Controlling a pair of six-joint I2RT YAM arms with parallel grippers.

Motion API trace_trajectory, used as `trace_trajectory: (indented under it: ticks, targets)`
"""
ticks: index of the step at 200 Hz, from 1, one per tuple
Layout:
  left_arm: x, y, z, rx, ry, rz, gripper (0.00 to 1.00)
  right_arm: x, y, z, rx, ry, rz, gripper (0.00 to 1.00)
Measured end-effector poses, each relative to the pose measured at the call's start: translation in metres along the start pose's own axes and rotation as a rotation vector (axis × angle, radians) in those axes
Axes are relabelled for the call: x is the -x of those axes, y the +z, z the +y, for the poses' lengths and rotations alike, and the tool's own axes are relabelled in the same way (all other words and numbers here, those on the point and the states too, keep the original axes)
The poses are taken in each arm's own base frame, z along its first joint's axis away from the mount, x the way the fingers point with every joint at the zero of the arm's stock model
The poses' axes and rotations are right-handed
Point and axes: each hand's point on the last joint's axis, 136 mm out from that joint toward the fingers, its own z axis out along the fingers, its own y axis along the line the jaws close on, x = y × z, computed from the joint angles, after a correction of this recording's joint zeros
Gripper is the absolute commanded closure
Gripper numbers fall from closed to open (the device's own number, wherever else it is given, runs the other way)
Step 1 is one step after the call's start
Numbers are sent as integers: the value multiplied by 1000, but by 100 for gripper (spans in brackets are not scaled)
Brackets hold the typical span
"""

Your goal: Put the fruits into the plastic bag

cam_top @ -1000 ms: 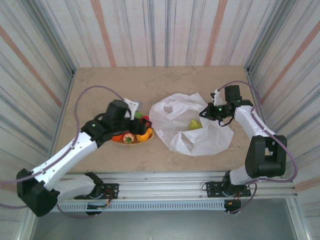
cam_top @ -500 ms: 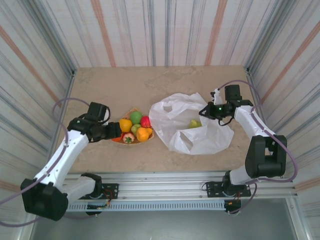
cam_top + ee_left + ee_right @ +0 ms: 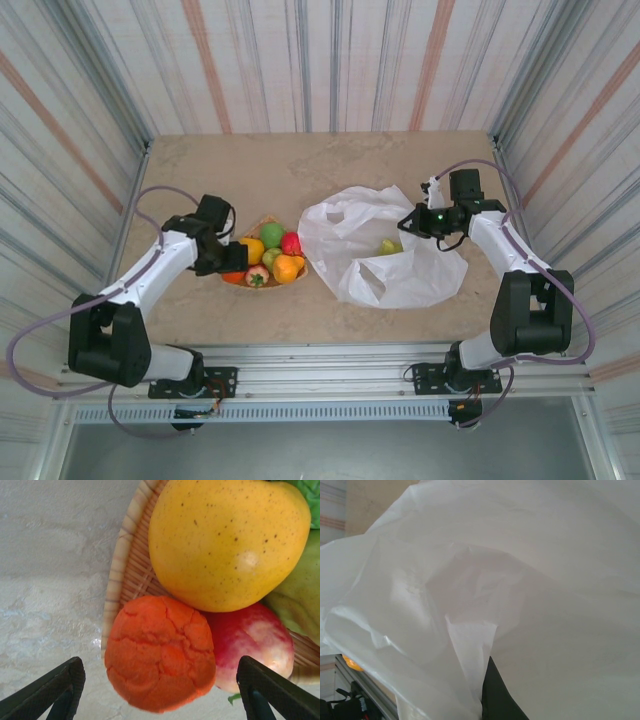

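Observation:
Several glossy fruits lie heaped on a tan woven plate [image 3: 272, 285]: green [image 3: 271, 234], yellow [image 3: 251, 250], red [image 3: 291, 243] and orange [image 3: 287, 267]. My left gripper [image 3: 226, 260] is at the plate's left edge and open. In the left wrist view its fingers [image 3: 50, 692] stand either side of a crackled orange fruit [image 3: 160, 652] without touching it. Behind that fruit lie a yellow fruit [image 3: 227, 540] and a red one [image 3: 257, 645]. The white plastic bag [image 3: 385, 255] lies to the right with a green fruit [image 3: 388, 246] inside. My right gripper [image 3: 412, 224] is shut on the bag's upper edge, where a fold of bag [image 3: 470, 645] is pinched beside its dark finger [image 3: 497, 697].
Striped walls enclose the tan table [image 3: 300, 170] on three sides. The plate rim [image 3: 116, 575] overhangs bare stone-look tabletop to the left. A metal rail [image 3: 330, 355] runs along the near edge by the arm bases.
The left arm swung off the plate to the left, then came back in low at the plate's left edge with the orange fruit between its open fingers. The right gripper has kept its hold.

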Motion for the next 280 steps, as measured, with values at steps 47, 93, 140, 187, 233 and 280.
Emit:
trace_trajectory:
  ticks: [47, 93, 140, 187, 233, 280]
  targets:
    - [4, 7, -1, 1, 10, 4, 21, 1, 0, 0, 1, -4, -5, 100]
    - [5, 18, 0, 15, 17, 27, 24, 0, 1, 0, 1, -2, -3, 100]
    - [6, 20, 1, 22, 25, 28, 25, 0, 1, 0, 1, -2, -2, 100]
    - [6, 21, 2, 24, 24, 32, 29, -1, 2, -2, -1, 3, 4, 100]
    - [5, 22, 2, 24, 24, 35, 32, -1, 4, -3, -1, 6, 8, 100]
    - [4, 22, 1, 21, 23, 37, 37, -2, 5, -2, 10, 8, 13, 100]
